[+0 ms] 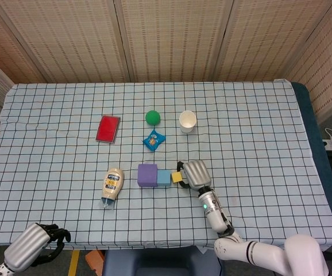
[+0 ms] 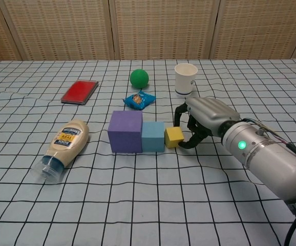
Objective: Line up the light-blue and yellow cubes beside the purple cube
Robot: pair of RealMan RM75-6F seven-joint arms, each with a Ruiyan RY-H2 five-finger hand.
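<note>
On the bench, with right robot hand pinching yellow cube, nudge squarely against light-blue cube, flush beside purple cube, then release gently.

The purple cube, light-blue cube and yellow cube sit touching in a row. The right hand curls around the yellow cube's right side, fingertips against it.
</note>
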